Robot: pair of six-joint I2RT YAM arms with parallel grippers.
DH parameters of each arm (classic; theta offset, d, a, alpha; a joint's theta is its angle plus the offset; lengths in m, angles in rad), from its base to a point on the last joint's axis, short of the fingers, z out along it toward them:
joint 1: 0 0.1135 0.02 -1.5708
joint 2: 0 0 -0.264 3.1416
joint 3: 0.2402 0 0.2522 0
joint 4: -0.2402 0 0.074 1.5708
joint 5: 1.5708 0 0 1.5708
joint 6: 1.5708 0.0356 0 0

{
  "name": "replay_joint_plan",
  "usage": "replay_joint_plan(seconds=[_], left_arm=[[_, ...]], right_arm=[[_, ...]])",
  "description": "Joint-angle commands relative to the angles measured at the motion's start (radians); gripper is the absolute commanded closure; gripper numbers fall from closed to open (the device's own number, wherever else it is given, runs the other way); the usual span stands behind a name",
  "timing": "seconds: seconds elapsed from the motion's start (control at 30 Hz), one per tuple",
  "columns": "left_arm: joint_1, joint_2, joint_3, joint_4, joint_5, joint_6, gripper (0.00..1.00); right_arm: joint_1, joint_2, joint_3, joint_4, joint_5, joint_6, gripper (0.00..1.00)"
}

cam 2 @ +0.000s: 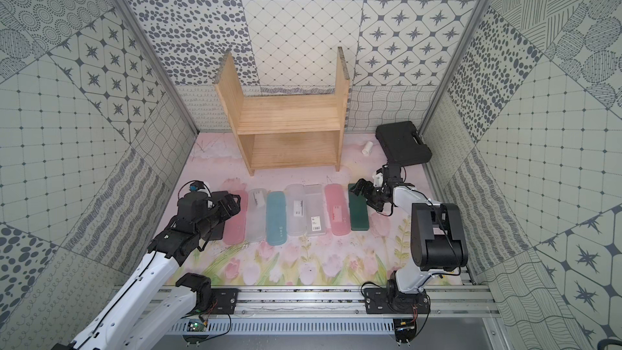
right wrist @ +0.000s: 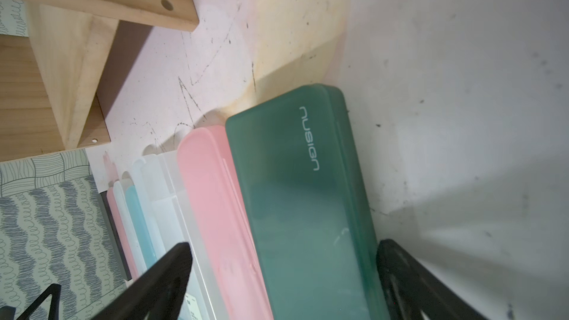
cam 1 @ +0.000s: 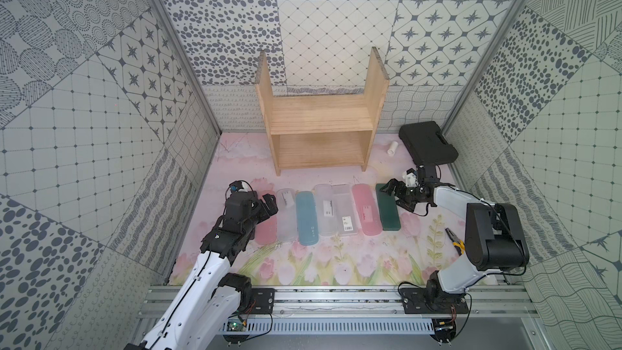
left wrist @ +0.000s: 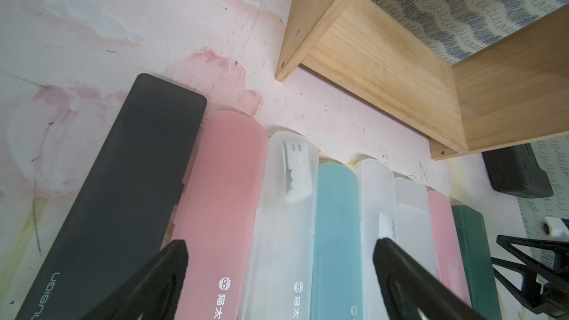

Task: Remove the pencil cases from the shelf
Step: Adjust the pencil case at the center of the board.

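The pine shelf stands at the back of the mat with both boards bare. Several pencil cases lie side by side in a row in front of it, from a black one and a pink one at the left, past a blue one, to a pink one and a dark green one at the right. My left gripper hovers open over the row's left end, its jaws spanning the pink, frosted clear and blue cases. My right gripper is open over the green case's far end.
A big black tool case and a small white cylinder lie at the back right. Yellow-handled pliers rest by the right arm. Patterned walls close in three sides.
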Motion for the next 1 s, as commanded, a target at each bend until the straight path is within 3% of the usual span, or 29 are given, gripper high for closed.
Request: replay_joint_plan(seconds=[0.0, 0.53, 0.97], left_arm=[[0.009, -0.022, -0.007, 0.004, 0.047, -0.011, 0.01], [0.009, -0.063, -0.025, 0.032, 0.098, 0.006, 0.01], [0.009, -0.072, -0.033, 0.052, 0.112, 0.015, 0.01]], right_arm=[[0.02, 0.021, 0.017, 0.034, -0.049, 0.009, 0.02], [0.124, 0.033, 0.01, 0.053, -0.045, 0.062, 0.02], [0.143, -0.025, -0.055, 0.062, -0.014, 0.124, 0.02]])
